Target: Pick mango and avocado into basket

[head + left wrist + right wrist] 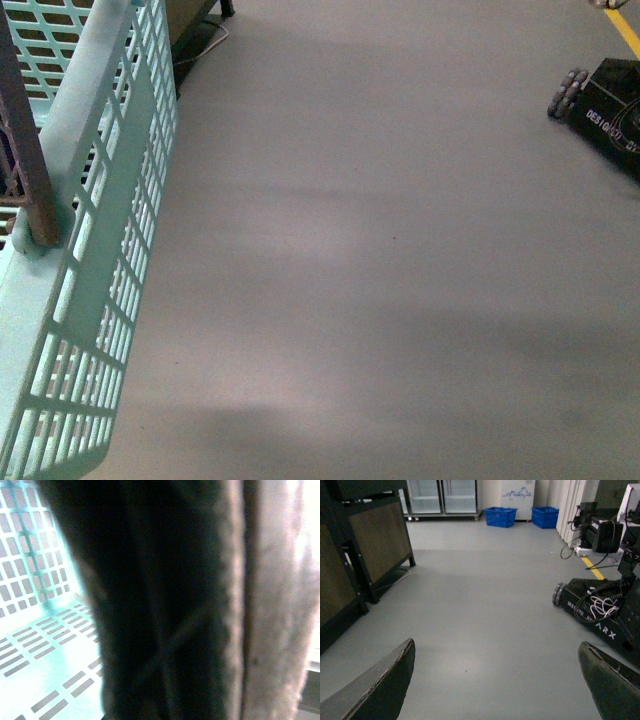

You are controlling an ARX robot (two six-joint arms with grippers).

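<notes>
Basket [95, 120] far L | R grip [496, 646] wide, empty, above floor [485, 595] | L grip: dark blur [160, 605] fills cam, we can't tell state.

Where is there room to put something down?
The grey floor between the teal basket and the black wheeled base is bare. The basket's slotted floor looks free too, though something dark and blurred crowds the left wrist view.

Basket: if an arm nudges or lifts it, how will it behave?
Probably light and a bit flexy: the basket walls are mostly slots in thin plastic. The handle meets the rim at one joint, so it likely swings rather than staying put when lifted.
</notes>
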